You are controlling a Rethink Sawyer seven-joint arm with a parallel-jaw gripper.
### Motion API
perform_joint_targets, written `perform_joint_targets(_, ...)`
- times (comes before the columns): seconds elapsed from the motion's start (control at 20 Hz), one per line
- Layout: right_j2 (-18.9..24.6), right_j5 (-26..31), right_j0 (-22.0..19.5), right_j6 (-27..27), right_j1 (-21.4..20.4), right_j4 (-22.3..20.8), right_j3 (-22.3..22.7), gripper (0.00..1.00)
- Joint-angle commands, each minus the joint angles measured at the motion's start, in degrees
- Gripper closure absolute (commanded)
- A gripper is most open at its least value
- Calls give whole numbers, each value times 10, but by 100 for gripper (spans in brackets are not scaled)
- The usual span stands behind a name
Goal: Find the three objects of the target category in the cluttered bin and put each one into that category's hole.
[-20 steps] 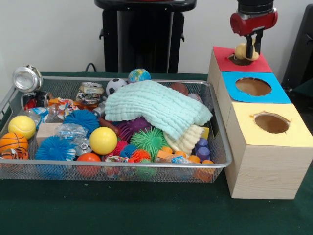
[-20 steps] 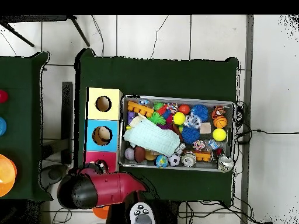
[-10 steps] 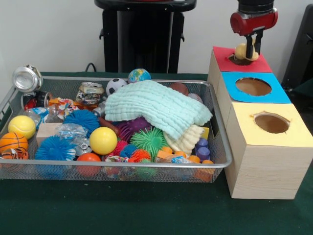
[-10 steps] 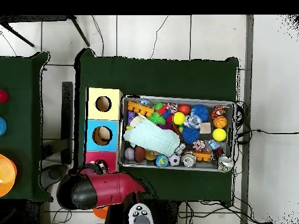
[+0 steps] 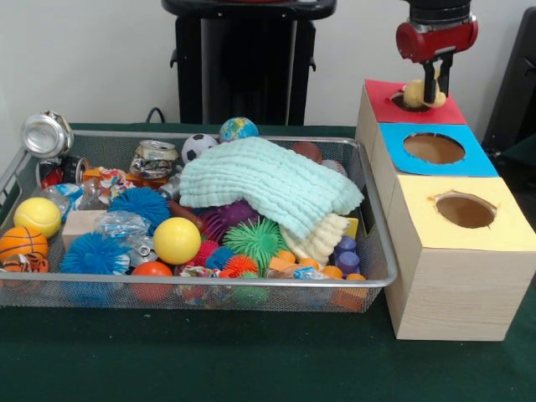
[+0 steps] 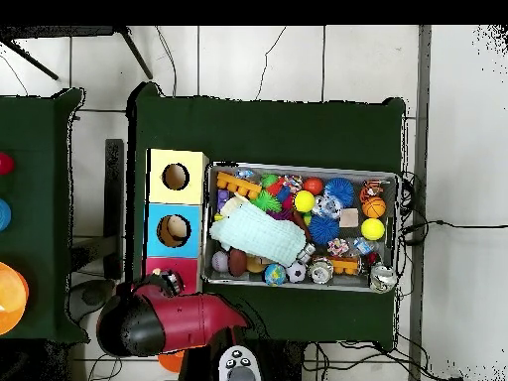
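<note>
In the front view a wire mesh bin (image 5: pixel 368 276) sat on the green-covered bench (image 5: pixel 209 360), heaped with clutter: a crushed silver can (image 5: pixel 46 134) on its left rim, a yellow ball (image 5: pixel 176 240) among blue and green spiky balls, and a pale green cloth (image 5: pixel 268 186) draped over a cream one across the middle. The overhead view, turned half round, showed the same bin (image 6: pixel 303 167) as a rectangle with the cloth (image 6: pixel 258 233) at its lower left, and it also showed the three boxes standing in a single row just beside the bin's short side. Right of the bin in the front view stood that row, the yellow box (image 5: pixel 456 268) nearest the camera, the blue box (image 5: pixel 435 151) behind it and the red box (image 5: pixel 410 105) farthest. The end effector (image 5: pixel 430 84) hung over the red box's hole, pinching a small, soft-looking pale yellow thing (image 5: pixel 414 93) whose lower part sat at the hole's rim; it was lumpy, not round, with a part sticking up between the fingers. It lay between the dark fingers, slightly left of them. From overhead, the red arm housing (image 6: pixel 169 319) covered that box's corner, so the grip could not be seen there.
</note>
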Motion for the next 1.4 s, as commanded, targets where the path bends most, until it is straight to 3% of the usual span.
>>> perform_joint_targets(0.05, 0, -43, -7, 105, 0, -7, -35, 100)
perform_joint_targets(0.9, -15, -10, 4, 102, 9, 4, -50, 100)
perform_joint_targets(1.4, -11, -47, 0, 100, 24, -9, -43, 100)
